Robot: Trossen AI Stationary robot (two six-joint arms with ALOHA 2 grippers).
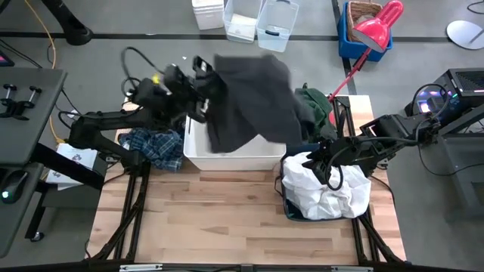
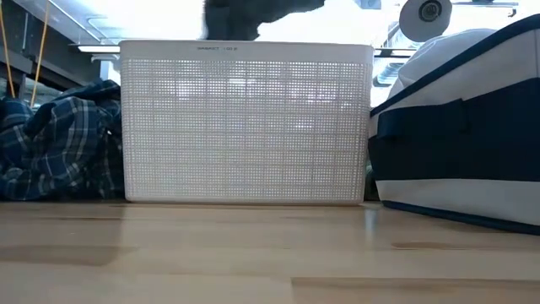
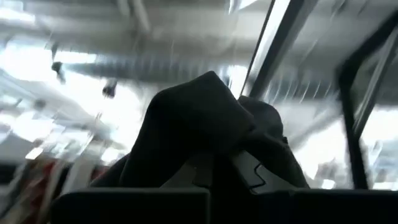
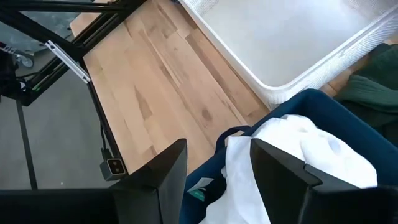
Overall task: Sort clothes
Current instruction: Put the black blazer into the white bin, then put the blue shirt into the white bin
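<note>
My left gripper is shut on the large dark grey garment, held up over the white lattice basket. The garment also shows at the top of the low view. The blue-and-white plaid shirt lies bunched on the table left of the basket. The dark green garment lies at the basket's far right. The thin white garment fills the navy bin. My right gripper is open just above the white garment. My left gripper holds a bunched fold of the dark grey garment, which drapes over the fingers and hides the place of contact. The fingers tip upward, the wrist view looking at the ceiling. The garment is lifted and spreads toward the table's right, above the basket.
Bare wooden tabletop lies in front of the basket and bin. The table's dark frame bars run along its edges. Clear tubs and a blue crate stand on the floor beyond the far edge.
</note>
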